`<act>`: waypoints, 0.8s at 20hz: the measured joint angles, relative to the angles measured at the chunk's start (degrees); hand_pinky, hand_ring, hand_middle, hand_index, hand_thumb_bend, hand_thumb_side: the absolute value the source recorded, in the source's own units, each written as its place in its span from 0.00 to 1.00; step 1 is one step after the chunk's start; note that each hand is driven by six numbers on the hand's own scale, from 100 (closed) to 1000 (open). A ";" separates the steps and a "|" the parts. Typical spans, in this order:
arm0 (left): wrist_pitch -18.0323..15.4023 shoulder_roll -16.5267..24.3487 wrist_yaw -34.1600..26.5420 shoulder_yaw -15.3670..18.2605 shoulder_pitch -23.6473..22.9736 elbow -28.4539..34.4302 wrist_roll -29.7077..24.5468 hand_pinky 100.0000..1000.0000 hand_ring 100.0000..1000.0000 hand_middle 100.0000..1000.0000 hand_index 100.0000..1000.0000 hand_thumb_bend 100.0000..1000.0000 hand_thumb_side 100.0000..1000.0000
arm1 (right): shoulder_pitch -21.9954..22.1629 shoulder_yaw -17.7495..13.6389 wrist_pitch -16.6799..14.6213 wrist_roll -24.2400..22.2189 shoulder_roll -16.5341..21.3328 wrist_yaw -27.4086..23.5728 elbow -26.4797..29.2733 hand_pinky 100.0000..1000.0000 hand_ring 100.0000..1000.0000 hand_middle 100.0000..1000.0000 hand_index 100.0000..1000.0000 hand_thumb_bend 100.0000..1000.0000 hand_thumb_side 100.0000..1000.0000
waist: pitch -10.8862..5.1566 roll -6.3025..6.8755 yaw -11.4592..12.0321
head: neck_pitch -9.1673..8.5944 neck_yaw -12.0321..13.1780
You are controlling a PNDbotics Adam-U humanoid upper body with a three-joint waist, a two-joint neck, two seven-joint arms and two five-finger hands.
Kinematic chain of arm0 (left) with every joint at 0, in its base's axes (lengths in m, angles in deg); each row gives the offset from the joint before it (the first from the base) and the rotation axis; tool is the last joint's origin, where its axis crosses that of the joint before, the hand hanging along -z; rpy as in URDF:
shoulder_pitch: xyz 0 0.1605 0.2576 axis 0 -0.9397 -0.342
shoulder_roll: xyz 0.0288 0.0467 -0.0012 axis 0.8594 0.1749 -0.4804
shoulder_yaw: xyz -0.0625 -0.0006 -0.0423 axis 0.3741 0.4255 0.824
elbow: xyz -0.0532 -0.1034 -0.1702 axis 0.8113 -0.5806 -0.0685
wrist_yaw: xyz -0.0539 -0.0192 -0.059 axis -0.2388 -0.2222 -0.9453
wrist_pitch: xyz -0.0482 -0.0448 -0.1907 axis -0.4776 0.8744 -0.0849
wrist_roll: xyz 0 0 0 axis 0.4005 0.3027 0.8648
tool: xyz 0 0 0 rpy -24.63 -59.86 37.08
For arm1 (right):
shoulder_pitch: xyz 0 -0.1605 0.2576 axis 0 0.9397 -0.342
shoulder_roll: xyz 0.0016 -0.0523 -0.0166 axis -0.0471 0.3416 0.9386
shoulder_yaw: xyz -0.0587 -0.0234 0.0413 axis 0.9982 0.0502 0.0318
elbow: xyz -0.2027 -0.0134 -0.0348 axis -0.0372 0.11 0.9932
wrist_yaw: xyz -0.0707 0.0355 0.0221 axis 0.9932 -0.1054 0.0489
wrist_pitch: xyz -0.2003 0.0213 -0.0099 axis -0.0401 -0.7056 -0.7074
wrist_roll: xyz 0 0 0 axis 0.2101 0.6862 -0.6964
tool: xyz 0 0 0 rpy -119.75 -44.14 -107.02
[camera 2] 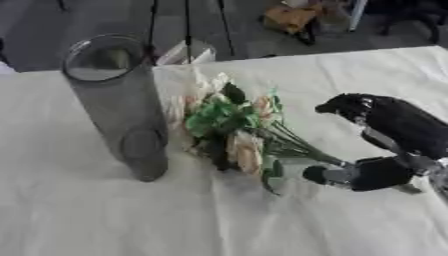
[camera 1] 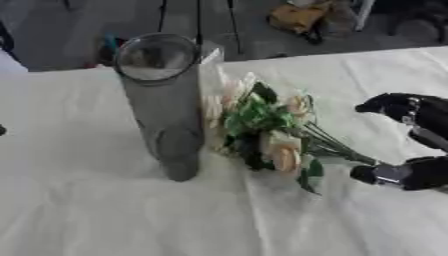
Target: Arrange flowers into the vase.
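Note:
A tall clear glass vase (camera 1: 162,105) stands upright on the white table (camera 1: 105,210), left of centre. A bunch of flowers (camera 1: 262,125), cream and peach blooms with green leaves, lies flat just right of the vase, blooms against its side. The green stems (camera 2: 302,145) run down to the right. My right hand (camera 2: 394,130) comes in from the right edge at the stem ends. Its fingers (camera 2: 337,106) are spread above the stems and its thumb (camera 2: 328,175) lies below them, with a wide gap between. The left hand does not show.
The table's far edge runs just behind the vase, with dark floor, tripod legs and an orange object (camera 1: 297,15) beyond. A small clear container (camera 2: 188,52) sits behind the flowers. Bare white cloth covers the near half of the table.

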 measured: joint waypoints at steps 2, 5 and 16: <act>-0.02 0.00 -0.04 -0.18 0.00 0.00 -0.08 0.54 0.53 0.75 0.90 0.00 1.00 | -0.42 0.30 0.80 -1.14 0.00 -0.33 0.00 0.69 0.79 0.78 0.90 0.61 0.94 | -0.01 0.00 0.05 | 0.00 -0.01; -0.01 0.01 -0.07 -0.19 0.00 0.00 -0.24 0.54 0.53 0.75 0.90 0.00 1.00 | -1.03 0.64 2.15 -2.22 0.01 -1.15 0.00 0.67 0.77 0.76 0.89 0.61 0.92 | -0.02 0.00 0.10 | 0.00 -0.08; 0.09 0.01 -0.30 -0.26 0.01 0.00 -0.70 0.54 0.53 0.75 0.90 0.00 1.00 | -2.68 2.19 7.50 -2.68 -0.03 -4.24 -0.15 0.58 0.71 0.68 0.86 0.59 0.80 | -0.02 0.00 0.75 | -0.01 -0.69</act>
